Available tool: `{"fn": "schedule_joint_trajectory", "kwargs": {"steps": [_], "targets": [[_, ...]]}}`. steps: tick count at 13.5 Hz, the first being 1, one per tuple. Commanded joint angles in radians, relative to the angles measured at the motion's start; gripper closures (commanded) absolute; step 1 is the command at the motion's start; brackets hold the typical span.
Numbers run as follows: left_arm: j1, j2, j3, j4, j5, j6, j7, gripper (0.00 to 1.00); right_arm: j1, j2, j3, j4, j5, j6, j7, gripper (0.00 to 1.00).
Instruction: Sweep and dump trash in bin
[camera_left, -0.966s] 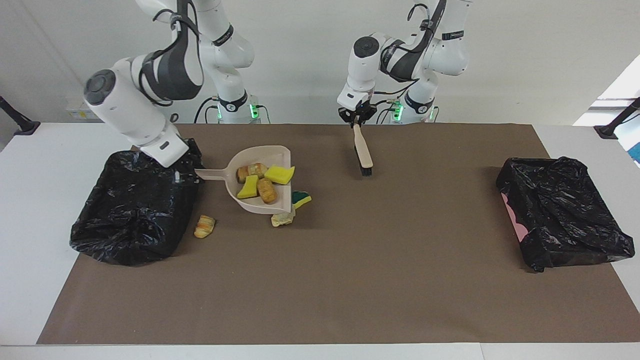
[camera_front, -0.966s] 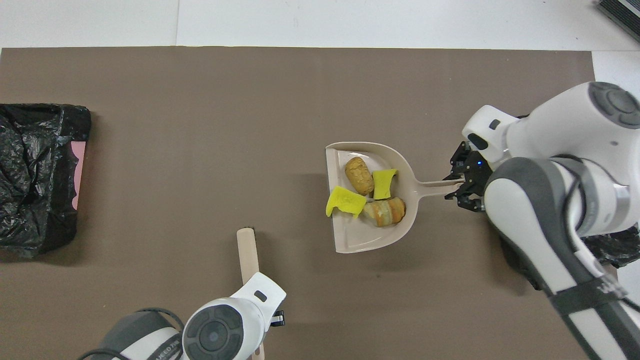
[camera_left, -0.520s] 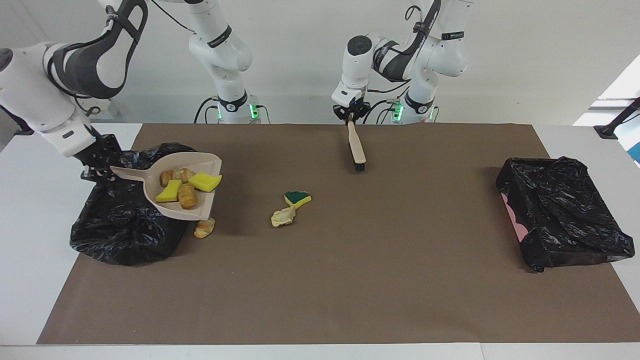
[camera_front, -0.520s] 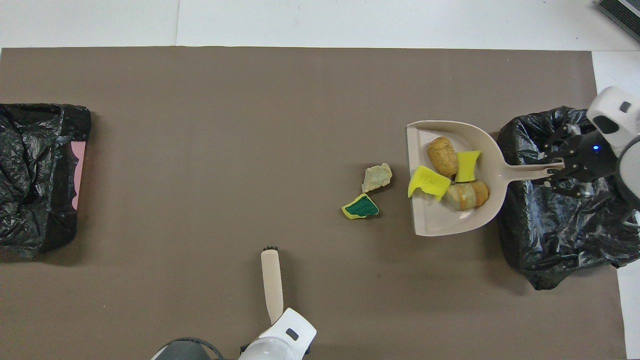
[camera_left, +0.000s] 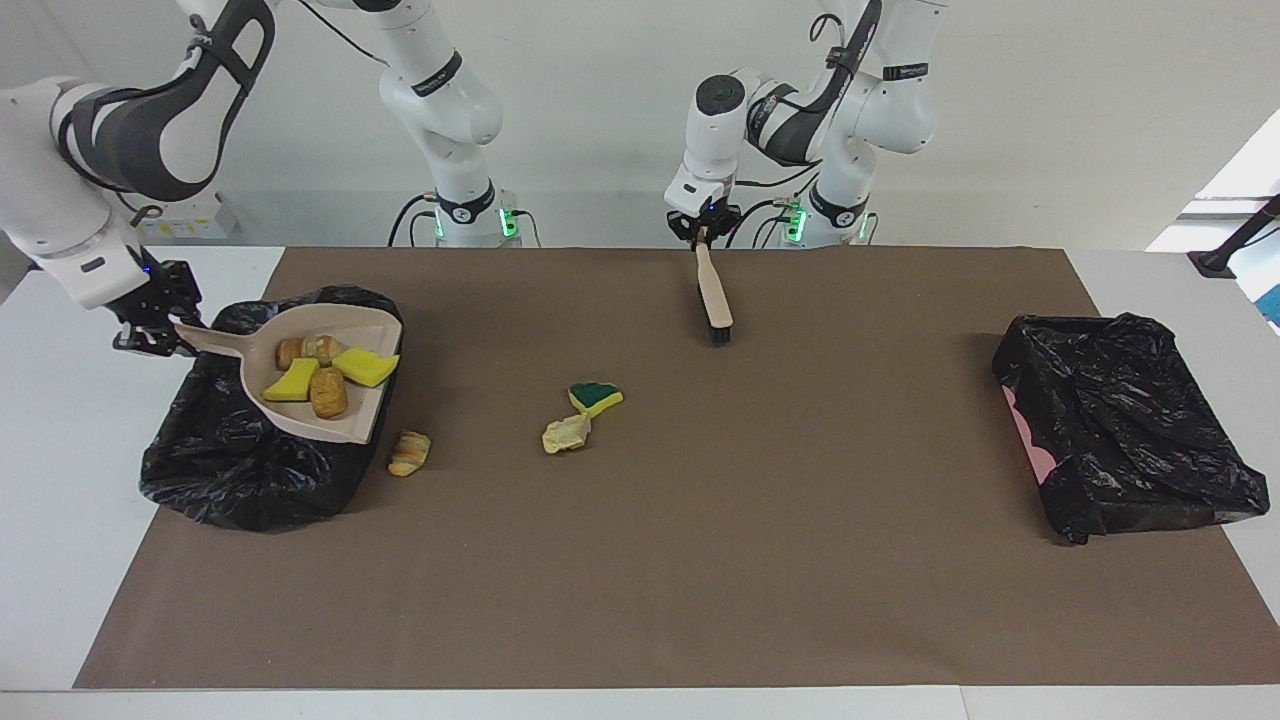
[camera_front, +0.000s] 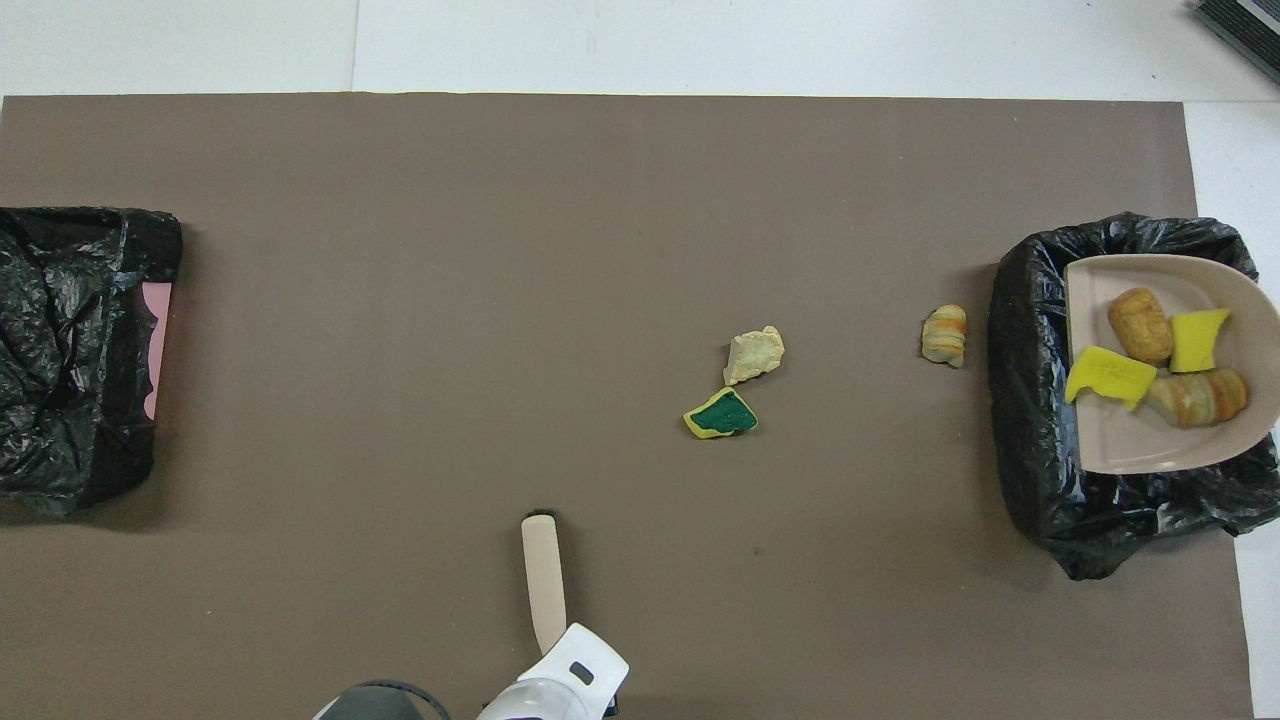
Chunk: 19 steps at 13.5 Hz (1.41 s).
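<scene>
The right hand (camera_left: 150, 330) is clamped on the handle of the dustpan (camera_left: 300, 420), holding it roughly level over the black-bagged bin (camera_left: 240, 480) at the right arm's end of the desk (camera_left: 640, 600). Four bits of trash ride in the pan: two yellow sponge chunks (camera_left: 365, 366) and two golden-brown lumps (camera_left: 328, 393). The step in hand looks like the dump, and doing it well means getting the pan's open lip fully over the bin's mouth before tipping, since that lip now sits close to the bin's edge toward the middle of the desk. I judge it safest to tilt slowly with the lip downward, so the light sponges slide off instead of bouncing over the rim. Three bits lie on the brown mat: a pastry lump (camera_left: 409, 452) just beside the bin, and a paper wad (camera_left: 566, 434) touching or nearly touching a green-and-yellow sponge (camera_left: 595, 397) toward the middle. The left hand (camera_left: 706, 236) is closed on the handle of the brush (camera_left: 715, 298), bristles down over the mat near the robots, waiting. A second bagged bin (camera_left: 1120, 430) stands at the left arm's end, well apart from everything
</scene>
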Motion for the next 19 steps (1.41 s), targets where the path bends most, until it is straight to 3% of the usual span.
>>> {"fn": "schedule_joint_trajectory", "kwargs": {"steps": [1,2,3,7,9,13,15,19], "targets": [[-0.003,0.005,0.014,-0.015,-0.019,0.021,0.031,0.38,-0.006,-0.029,0.000,0.015,-0.092,-0.013,-0.013,1.00],[0.012,0.014,0.015,-0.010,-0.019,0.020,0.040,0.10,0.004,-0.042,0.000,0.014,-0.144,-0.010,-0.004,1.00],[0.028,0.022,0.015,0.002,-0.017,0.014,0.058,0.00,0.012,-0.049,0.008,0.009,-0.205,-0.002,0.005,1.00],[0.170,0.166,0.017,0.218,0.000,-0.081,0.175,0.00,0.067,-0.104,0.011,-0.079,-0.336,-0.031,0.118,1.00],[0.248,0.204,0.017,0.329,0.067,-0.143,0.229,0.00,0.107,-0.165,0.009,-0.179,-0.356,-0.051,0.193,1.00],[0.400,0.200,0.018,0.453,0.167,-0.166,0.392,0.00,0.121,-0.184,0.011,-0.196,-0.514,-0.048,0.217,1.00],[0.475,0.206,0.018,0.571,0.167,-0.265,0.503,0.00,0.119,-0.196,0.009,-0.176,-0.565,-0.050,0.212,1.00],[0.562,0.208,0.018,0.689,0.231,-0.376,0.638,0.00,0.124,-0.228,0.037,-0.156,-0.537,-0.053,0.201,1.00]]}}
